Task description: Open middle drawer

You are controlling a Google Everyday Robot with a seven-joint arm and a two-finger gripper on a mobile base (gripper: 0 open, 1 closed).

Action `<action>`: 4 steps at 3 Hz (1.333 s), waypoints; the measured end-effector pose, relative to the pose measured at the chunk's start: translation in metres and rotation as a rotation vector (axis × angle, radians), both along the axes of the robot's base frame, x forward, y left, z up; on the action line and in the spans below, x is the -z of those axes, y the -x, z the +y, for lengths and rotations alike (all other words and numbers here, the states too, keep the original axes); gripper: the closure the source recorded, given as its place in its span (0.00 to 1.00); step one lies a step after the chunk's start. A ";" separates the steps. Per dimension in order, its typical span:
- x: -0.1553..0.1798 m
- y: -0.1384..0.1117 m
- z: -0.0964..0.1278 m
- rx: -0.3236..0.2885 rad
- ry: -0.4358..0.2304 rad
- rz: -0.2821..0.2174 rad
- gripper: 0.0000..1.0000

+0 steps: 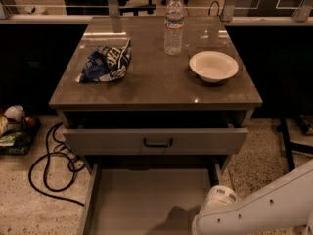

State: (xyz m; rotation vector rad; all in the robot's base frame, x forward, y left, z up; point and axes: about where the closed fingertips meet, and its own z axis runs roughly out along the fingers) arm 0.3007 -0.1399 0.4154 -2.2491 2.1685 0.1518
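The cabinet (155, 89) has two drawers standing out. The uppermost drawer (155, 141), with a small black bar handle (157, 143), is pulled out a little. Below it the middle drawer (146, 199) is drawn far out toward me, showing a plain grey inside with nothing in it; its front and handle lie below the picture's bottom edge. My white arm (254, 209) comes in from the bottom right, beside the open drawer's right side. The gripper itself is out of view, below the bottom edge.
On the cabinet top lie a blue chip bag (105, 62), a clear water bottle (174, 24) and a white bowl (213, 66). A black cable (49, 168) loops on the floor at left, next to some clutter (14, 124). A dark stand leg (288, 148) is at right.
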 end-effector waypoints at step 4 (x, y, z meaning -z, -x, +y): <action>0.000 0.001 -0.001 -0.001 0.001 0.002 0.00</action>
